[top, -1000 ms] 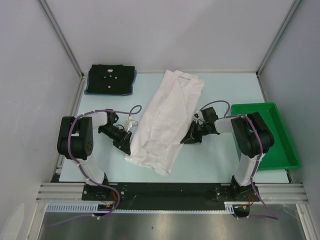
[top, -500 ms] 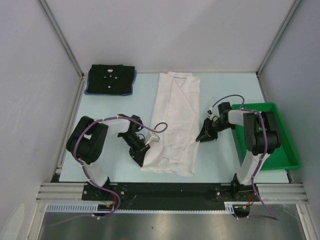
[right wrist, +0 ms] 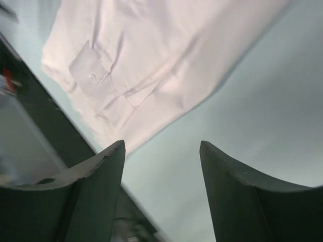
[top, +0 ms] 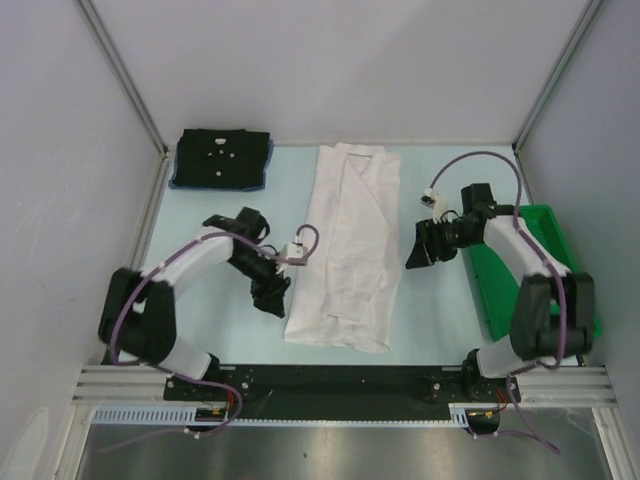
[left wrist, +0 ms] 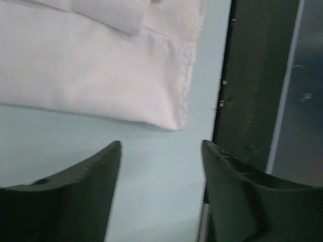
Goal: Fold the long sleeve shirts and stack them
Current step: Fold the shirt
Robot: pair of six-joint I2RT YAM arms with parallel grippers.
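Both pincers are drawing back from the white shirt (top: 345, 250), which is now lying straight rather than slanted. Nearest the bases, the left gripper (top: 270, 297) is hovering just beside the hem's left corner, jaws wide and empty. Farther up, the right gripper (top: 417, 250) is waiting beside the right edge, equally wide and empty. Between them the shirt is running near-to-far, so the left arm is sitting closer to the hem. In the far left corner, the black shirt (top: 222, 158) is resting folded.

- You're looking at a pale blue-green bench (top: 450, 320), evenly lit.
- Plain grey-white walls (top: 340, 70) close it on three sides.
- Aluminium posts (top: 122, 75) stand at its back corners.
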